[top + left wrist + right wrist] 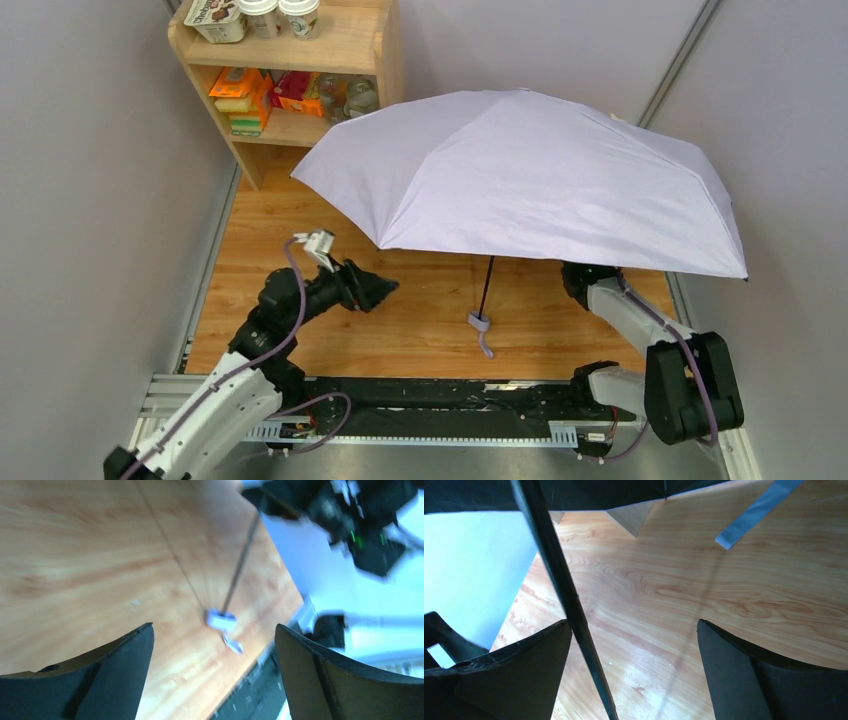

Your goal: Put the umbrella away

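Standing item: umbrella (520,170), fully open, handle (480,322) on counter (420,335).
Left pincer (388,288): spread, beside handle, gripping nothing.
Right pincer (634,625): spread, beneath umbrella, gripping nothing.

Left pincer (214,627) spread wide, empty; right pincer (634,622) likewise spread, empty.

walls (90,180): grey panels | surface (262,225): light wood | back-left: stocked wooden shelf (345,45)
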`<state>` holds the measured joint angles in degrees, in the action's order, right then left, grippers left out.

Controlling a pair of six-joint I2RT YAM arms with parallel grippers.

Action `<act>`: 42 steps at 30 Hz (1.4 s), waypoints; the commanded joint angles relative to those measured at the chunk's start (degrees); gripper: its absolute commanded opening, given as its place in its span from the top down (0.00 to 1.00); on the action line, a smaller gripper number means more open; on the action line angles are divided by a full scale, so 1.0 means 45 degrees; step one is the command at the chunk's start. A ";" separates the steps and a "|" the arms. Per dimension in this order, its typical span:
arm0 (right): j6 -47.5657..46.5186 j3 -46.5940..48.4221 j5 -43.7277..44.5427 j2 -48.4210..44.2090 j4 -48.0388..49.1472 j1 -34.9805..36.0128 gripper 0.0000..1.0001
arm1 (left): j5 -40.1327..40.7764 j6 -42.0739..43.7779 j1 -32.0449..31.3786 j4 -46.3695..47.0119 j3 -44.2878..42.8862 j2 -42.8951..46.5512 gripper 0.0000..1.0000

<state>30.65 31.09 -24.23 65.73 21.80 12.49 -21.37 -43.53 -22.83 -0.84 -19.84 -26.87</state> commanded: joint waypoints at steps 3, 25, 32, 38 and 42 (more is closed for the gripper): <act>0.0549 0.1100 -0.0306 0.1156 0.1188 0.0836 0.11 | 0.3106 0.0922 -0.5194 0.2704 -0.0923 -0.3242 0.05; 0.1195 0.2855 0.0033 -0.4372 -0.4785 0.1188 1.00 | 0.3049 0.0669 -0.8909 0.5265 -0.5630 -1.0568 0.06; 0.2073 0.3442 0.0130 -0.5368 -0.5275 0.2144 1.00 | 0.3613 0.0747 -0.9594 0.4622 -0.6627 -1.1567 0.11; 0.2972 0.3716 0.0072 -0.5682 -0.5295 0.2751 1.00 | 0.4374 0.1253 -1.0044 0.3959 -0.7037 -1.1256 0.40; 0.3227 0.3755 -0.0084 -0.5701 -0.5118 0.2810 1.00 | 0.5037 0.1450 -1.0219 0.3255 -0.7057 -1.0846 0.90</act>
<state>42.00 44.21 -22.96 41.63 -6.22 24.58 -3.57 -39.48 -68.34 17.23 -49.71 -78.43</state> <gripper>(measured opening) 0.085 0.275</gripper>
